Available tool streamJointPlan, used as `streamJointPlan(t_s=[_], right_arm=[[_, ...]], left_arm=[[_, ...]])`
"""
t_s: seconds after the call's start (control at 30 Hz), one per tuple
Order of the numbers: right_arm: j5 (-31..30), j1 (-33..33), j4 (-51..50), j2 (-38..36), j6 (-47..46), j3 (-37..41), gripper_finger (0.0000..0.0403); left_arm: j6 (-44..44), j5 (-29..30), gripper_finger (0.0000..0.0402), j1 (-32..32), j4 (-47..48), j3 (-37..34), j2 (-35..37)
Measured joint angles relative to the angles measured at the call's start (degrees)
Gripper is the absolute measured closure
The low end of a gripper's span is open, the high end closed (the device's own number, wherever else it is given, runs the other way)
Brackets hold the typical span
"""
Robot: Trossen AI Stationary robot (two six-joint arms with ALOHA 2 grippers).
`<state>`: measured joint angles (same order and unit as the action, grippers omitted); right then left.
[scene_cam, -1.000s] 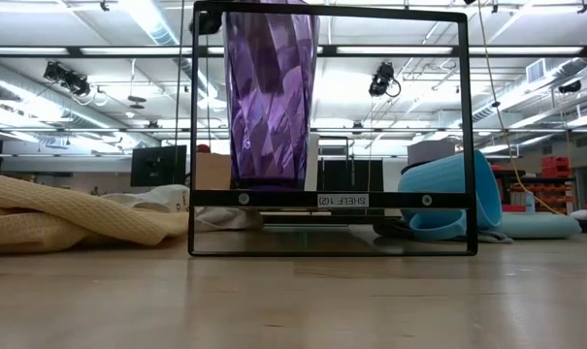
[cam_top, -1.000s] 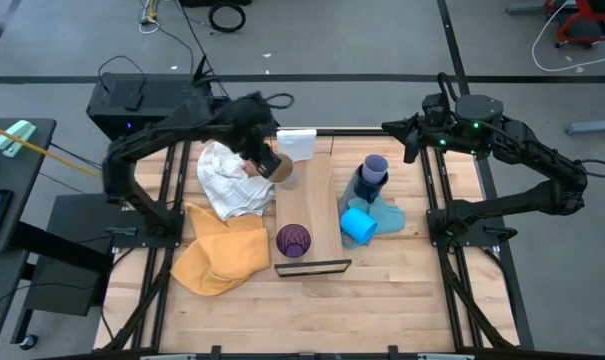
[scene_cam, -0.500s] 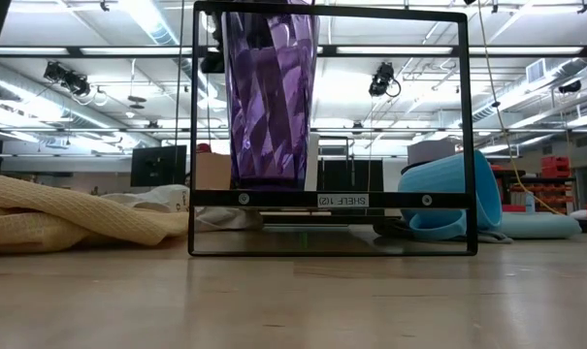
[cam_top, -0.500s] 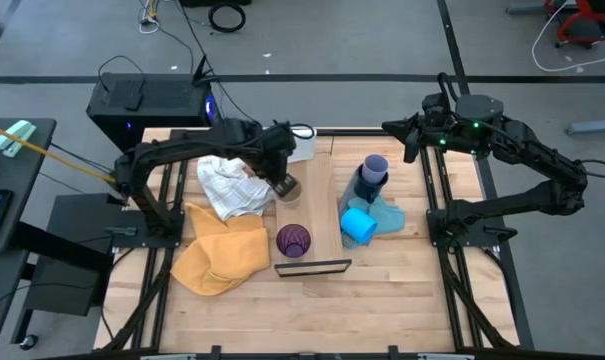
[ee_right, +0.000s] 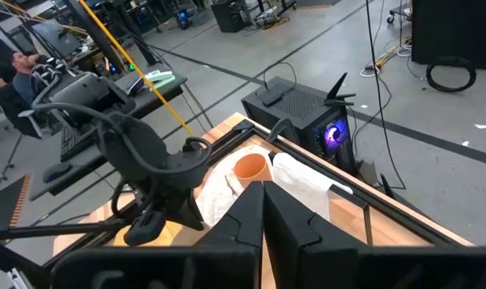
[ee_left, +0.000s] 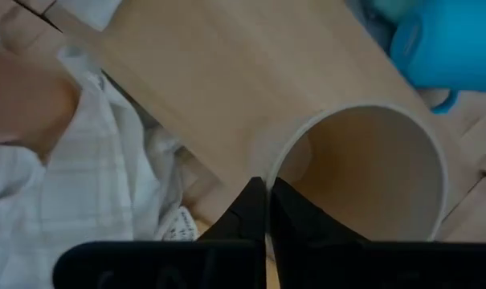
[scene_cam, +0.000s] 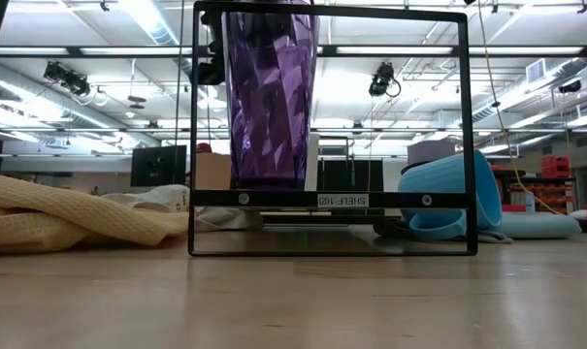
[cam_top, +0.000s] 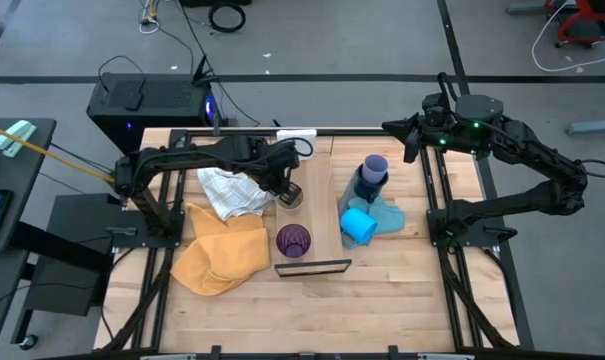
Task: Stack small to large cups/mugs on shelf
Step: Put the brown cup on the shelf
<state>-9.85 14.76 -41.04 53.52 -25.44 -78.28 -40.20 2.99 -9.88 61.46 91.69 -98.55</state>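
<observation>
My left gripper is shut on a tan cup over the left edge of the shelf, a light plank with a black frame at its near end. Whether the cup's base touches the plank cannot be told. A dark purple tumbler stands upright on the plank behind the frame. Right of the plank, a light blue mug lies on its side. A lavender cup sits on top of a navy mug. My right gripper is shut, raised at the far right. My left gripper pinches the tan cup's rim on the side toward the table's left, one finger inside the cup and one outside. The fingers come steeply from above. The cup hangs mouth up.
A white cloth and a yellow cloth lie left of the shelf, and a blue cloth lies under the mugs on the right. A small white box stands at the far edge.
My left gripper has come down and toward the table's near edge with the tan cup, from beside the white box to low over the shelf plank. The cup has tipped from slanting to mouth up. The gripper has stayed shut on it.
</observation>
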Motion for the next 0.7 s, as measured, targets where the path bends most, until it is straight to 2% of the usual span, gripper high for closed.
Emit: streamJointPlan(t_s=[0.27,0.7], right_arm=[[-0.02,0.00,-0.01,0.01,0.10,0.00,0.0388],[-0.02,0.00,-0.02,0.01,1.41,0.00,0.0388]], left_arm=[[-7.44,1.91,0.0392,1.80,-0.41,-0.30,-0.01],[-13.47,2.14,0.0392,4.61,-0.20,-0.30,-0.01]])
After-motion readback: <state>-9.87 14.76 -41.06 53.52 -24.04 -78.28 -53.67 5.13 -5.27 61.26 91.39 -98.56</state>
